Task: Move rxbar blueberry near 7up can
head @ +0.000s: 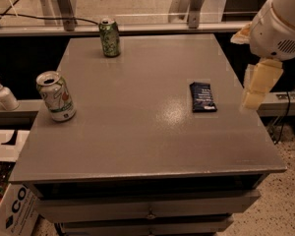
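Looks like an office or lab work area: grey cabinet (137,146) with drawers (147,208) at centre, speckled hard floor (285,200) at five o'clock, printed cardboard box (12,213) at seven. Pump bottle (5,96) on a ledge (19,107) at nine, black cable (39,17) at eleven. Robot gripper (258,85) hanging at three o'clock, beside the cabinet's edge.

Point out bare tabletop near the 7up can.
Bare: the stretch between 7up can and rxbar blueberry, and the whole front strip of the table. The green can sits at the back edge; the gripper hangs beyond the right side.
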Robot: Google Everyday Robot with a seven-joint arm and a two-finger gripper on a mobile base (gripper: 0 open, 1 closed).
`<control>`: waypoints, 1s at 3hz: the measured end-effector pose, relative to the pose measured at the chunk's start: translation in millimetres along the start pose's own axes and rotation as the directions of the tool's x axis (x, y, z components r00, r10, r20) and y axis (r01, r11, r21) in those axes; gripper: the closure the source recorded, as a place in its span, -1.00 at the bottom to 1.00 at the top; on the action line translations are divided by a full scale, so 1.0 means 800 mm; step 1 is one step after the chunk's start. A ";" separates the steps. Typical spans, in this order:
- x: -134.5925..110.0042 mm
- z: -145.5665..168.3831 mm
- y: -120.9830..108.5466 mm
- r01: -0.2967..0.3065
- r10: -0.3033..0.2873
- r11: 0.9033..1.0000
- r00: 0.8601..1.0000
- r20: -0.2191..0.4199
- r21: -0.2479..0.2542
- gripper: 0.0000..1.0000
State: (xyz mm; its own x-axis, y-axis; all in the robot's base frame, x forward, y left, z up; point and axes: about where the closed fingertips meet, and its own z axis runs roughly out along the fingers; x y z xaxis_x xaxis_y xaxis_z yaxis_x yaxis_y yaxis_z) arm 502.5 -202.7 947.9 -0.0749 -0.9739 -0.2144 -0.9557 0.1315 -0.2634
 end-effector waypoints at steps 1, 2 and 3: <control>0.005 0.030 -0.032 -0.007 0.007 1.000 1.000 0.022 -0.021 -1.00; 0.017 0.065 -0.052 -0.031 0.033 0.998 0.999 0.023 -0.058 -1.00; 0.023 0.099 -0.064 -0.044 0.047 0.995 0.999 0.026 -0.092 -1.00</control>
State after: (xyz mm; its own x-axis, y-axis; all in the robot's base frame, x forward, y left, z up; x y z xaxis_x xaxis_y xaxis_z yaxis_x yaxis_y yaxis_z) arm 572.5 -212.7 882.9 -0.1120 -0.9615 -0.2510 -0.9737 0.1567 -0.1657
